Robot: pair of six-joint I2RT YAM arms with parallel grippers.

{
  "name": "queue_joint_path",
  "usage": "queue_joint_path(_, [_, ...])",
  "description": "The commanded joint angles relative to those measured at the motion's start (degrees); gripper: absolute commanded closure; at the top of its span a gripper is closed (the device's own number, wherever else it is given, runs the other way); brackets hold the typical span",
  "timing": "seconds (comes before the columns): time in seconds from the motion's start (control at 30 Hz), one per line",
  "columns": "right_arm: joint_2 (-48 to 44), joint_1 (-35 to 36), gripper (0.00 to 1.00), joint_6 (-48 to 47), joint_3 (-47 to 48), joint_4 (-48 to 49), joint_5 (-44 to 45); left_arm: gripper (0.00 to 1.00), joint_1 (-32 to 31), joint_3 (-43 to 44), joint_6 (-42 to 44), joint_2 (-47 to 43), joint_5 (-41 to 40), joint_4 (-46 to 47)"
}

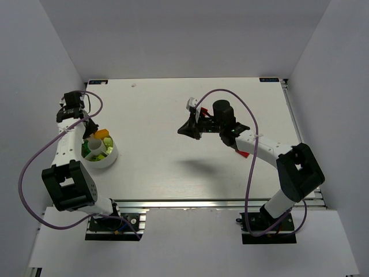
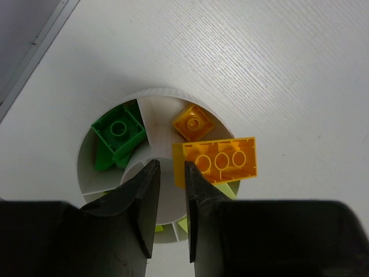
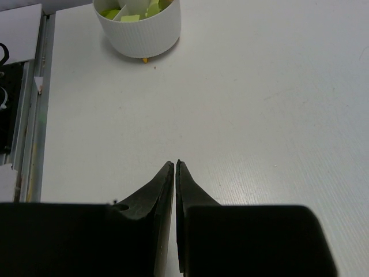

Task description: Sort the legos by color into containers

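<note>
The container is a round white divided dish (image 1: 113, 157) at the table's left, also seen far off in the right wrist view (image 3: 138, 34). Dark green legos (image 2: 118, 131) fill one compartment and a small orange lego (image 2: 193, 122) another. A long yellow lego (image 2: 222, 161) lies tilted across the rim side, with lime green legos (image 2: 226, 189) under it. My left gripper (image 2: 170, 163) hovers over the dish's white hub, jaws closed to a narrow slit with nothing between them. My right gripper (image 3: 174, 163) is shut and empty above bare table at mid-right (image 1: 183, 131).
An aluminium rail (image 1: 196, 203) runs along the near table edge, with white walls on the other three sides. A tiny orange speck (image 3: 144, 59) lies at the dish's foot. A small white speck (image 1: 134, 85) sits near the back edge.
</note>
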Motion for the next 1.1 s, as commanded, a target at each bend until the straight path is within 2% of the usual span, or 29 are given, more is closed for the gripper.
queue_joint_path(0.0, [-2.6,-0.4,0.9,-0.2,-0.6,1.7,0.2,0.65,0.4,2.1,0.6,-2.8,-0.8,-0.4])
queue_joint_path(0.1, [-2.6,-0.4,0.9,-0.2,-0.6,1.7,0.0,0.55,0.4,2.8,0.4,-3.3,0.8,-0.3])
queue_joint_path(0.2, [-2.4,-0.5,0.9,-0.2,-0.5,1.7,0.1,0.49,0.3,2.7,0.1,-4.7,1.9,0.3])
queue_joint_path(0.4, [-2.3,-0.4,0.9,-0.1,-0.5,1.9,0.0,0.49,0.4,1.3,-0.4,-6.7,2.4,-0.9])
queue_joint_path(0.57, [-2.1,-0.5,0.9,0.1,-0.5,2.1,-0.2,0.44,0.3,-1.2,-3.2,-8.0,5.2,-1.0])
queue_joint_path(0.83, [-2.6,-0.5,0.9,0.1,-1.0,2.1,0.0,0.38,2.4,-7.9,-6.9,-9.3,8.2,2.9])
queue_joint_path(1.07, [-2.7,-0.7,0.9,0.2,-1.3,2.1,-0.1,0.35,4.7,-8.7,-7.1,-8.7,11.0,6.6])
